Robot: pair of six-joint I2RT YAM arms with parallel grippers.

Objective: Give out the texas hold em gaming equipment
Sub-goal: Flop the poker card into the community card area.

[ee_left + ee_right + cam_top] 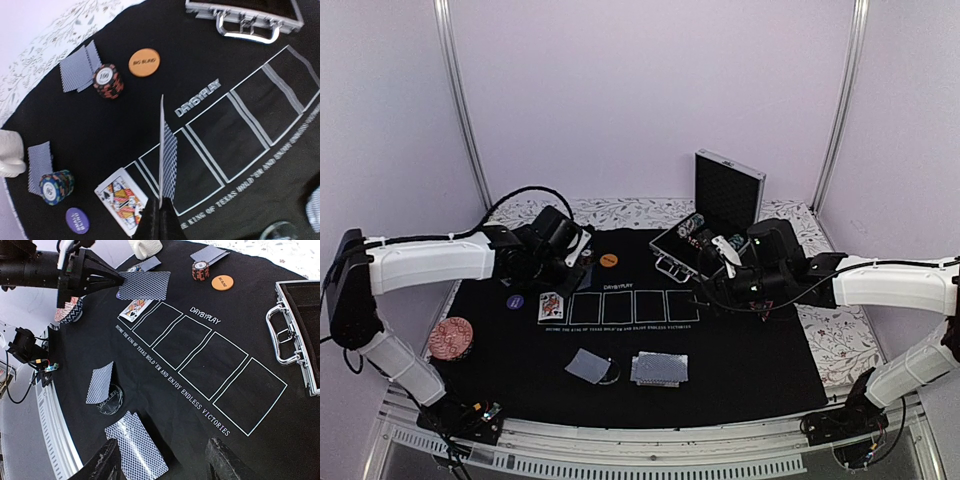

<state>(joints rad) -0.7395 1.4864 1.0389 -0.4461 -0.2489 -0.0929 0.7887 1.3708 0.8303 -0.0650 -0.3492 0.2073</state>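
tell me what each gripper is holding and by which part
The left gripper pinches a playing card by one short end. The right gripper is open and holds nothing.

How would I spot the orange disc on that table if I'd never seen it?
Start at the black mat with its row of white boxes. Just beyond the word DAYBYPLAY lies the orange disc, beside a chip stack. It alone is orange, lettered BIG BLIND.

The silver case (728,192) stands open at the black mat's (750,350) far edge; cream mug (7,150) there too.
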